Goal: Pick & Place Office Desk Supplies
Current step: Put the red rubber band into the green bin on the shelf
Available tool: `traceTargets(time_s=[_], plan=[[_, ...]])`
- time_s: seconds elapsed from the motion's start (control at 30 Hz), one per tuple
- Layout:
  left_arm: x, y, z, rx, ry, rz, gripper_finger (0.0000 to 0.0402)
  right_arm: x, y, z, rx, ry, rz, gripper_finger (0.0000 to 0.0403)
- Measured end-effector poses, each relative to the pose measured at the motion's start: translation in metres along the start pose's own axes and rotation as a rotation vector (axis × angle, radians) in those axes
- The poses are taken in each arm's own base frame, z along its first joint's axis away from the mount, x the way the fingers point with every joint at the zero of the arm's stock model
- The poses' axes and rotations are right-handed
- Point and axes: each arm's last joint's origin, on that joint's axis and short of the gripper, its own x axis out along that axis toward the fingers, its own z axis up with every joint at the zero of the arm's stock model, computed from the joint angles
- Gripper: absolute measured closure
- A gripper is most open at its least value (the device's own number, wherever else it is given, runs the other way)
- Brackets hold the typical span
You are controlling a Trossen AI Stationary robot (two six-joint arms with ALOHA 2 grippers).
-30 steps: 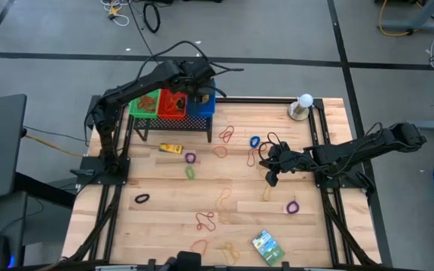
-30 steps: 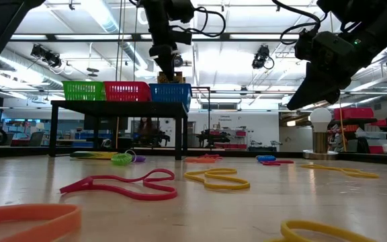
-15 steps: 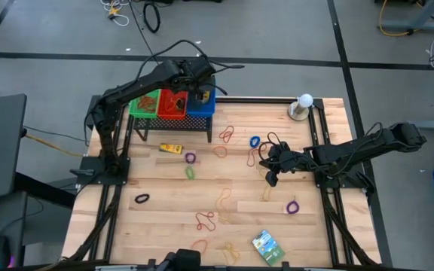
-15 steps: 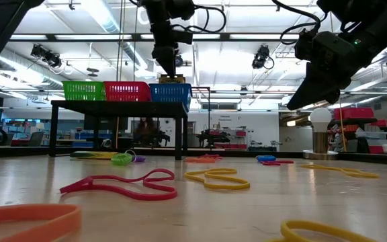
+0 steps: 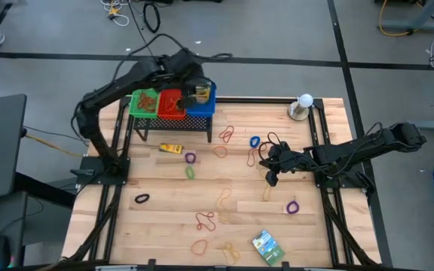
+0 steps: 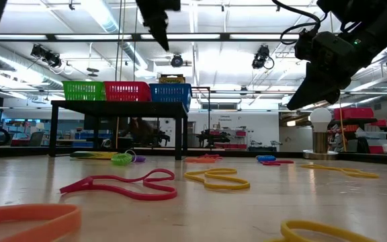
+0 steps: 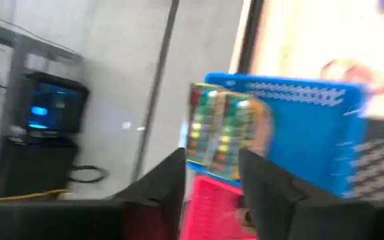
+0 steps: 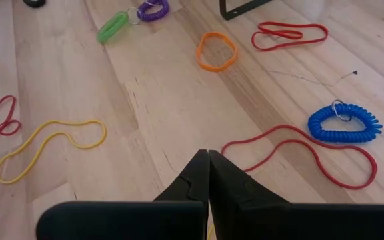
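Left claw (image 7: 211, 175) apart above crayon box (image 7: 224, 133) in blue basket (image 7: 312, 137), box seen from low view.

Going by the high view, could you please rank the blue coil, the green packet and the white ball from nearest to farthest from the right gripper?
Measured from the right gripper, hovering shut over the table's right half:
1. Blue coil: just beyond the gripper, toward the rack side.
2. Green packet: near the table's front edge.
3. White ball: at the far right corner, on its round base.

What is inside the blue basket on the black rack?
A crayon box lies in the blue basket, partly over its rim. The basket's floor beneath it is covered.
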Motion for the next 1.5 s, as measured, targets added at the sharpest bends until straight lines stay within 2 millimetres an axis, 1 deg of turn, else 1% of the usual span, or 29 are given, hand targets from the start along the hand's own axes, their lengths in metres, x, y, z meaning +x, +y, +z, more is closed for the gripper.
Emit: traceTargets(time_s=[0.07, 0.13, 0.2, 0.27, 0.37, 0.47, 0.57, 0.67, 0.77, 0.87, 0.97, 1.07, 1.17, 1.3, 1.4, 1.5], plan=[[-0.014, -0.001, -0.005, -0.095, -0.035, -0.081, 0.0301, 0.0, 0.0, 0.0, 0.0, 0.0, 0.0, 0.0398], [-0.024, -0.005, -0.009, -0.178, -0.091, -0.222, 0.0339, 0.0, 0.0, 0.0, 0.0, -0.001, -0.001, 0.0398], [-0.03, -0.014, -0.013, -0.222, -0.122, -0.31, 0.0376, 0.0, 0.0, 0.0, 0.005, -0.001, -0.002, 0.0398], [-0.031, -0.029, -0.017, -0.241, -0.142, -0.325, 0.0393, 0.0, 0.0, 0.0, 0.017, -0.003, -0.004, 0.0398], [-0.027, -0.057, -0.029, -0.268, -0.176, -0.347, 0.0394, 0.0, 0.0, 0.0, 0.032, -0.004, -0.006, 0.0398], [-0.019, -0.092, -0.045, -0.317, -0.241, -0.384, 0.0395, 0.0, 0.0, 0.0, 0.034, -0.004, -0.006, 0.0398], [-0.012, -0.129, -0.062, -0.386, -0.331, -0.43, 0.0395, 0.0, 0.0, 0.0, 0.062, -0.005, -0.005, 0.0398], [-0.009, -0.158, -0.075, -0.501, -0.405, -0.496, 0.0391, 0.0, 0.0, 0.0, 0.099, -0.005, -0.005, 0.0398], [-0.001, -0.182, -0.08, -0.614, -0.426, -0.581, 0.0381, 0.0, 0.0, 0.0, 0.114, -0.004, -0.004, 0.0398], [0.01, -0.202, -0.083, -0.608, -0.389, -0.625, 0.0374, 0.0, 0.001, 0.001, 0.124, -0.008, -0.001, 0.0398], [0.012, -0.224, -0.09, -0.56, -0.357, -0.572, 0.0387, -0.003, 0.004, 0.005, 0.158, -0.008, 0.016, 0.0398], [0.013, -0.244, -0.104, -0.547, -0.36, -0.532, 0.0396, -0.005, 0.014, 0.009, 0.142, -0.009, 0.038, 0.0398], [0.017, -0.263, -0.122, -0.576, -0.365, -0.573, 0.0394, -0.003, 0.025, 0.011, 0.11, 0.024, 0.04, 0.0398], [0.023, -0.281, -0.143, -0.564, -0.279, -0.668, 0.0391, 0.008, 0.046, 0.01, 0.038, 0.114, 0.02, 0.0398], [0.024, -0.293, -0.151, -0.502, -0.242, -0.709, 0.0386, 0.019, 0.065, 0.01, 0.009, 0.166, 0.005, 0.0395], [0.022, -0.305, -0.153, -0.413, -0.251, -0.723, 0.0386, 0.03, 0.086, 0.01, -0.015, 0.192, 0.012, 0.0383]])
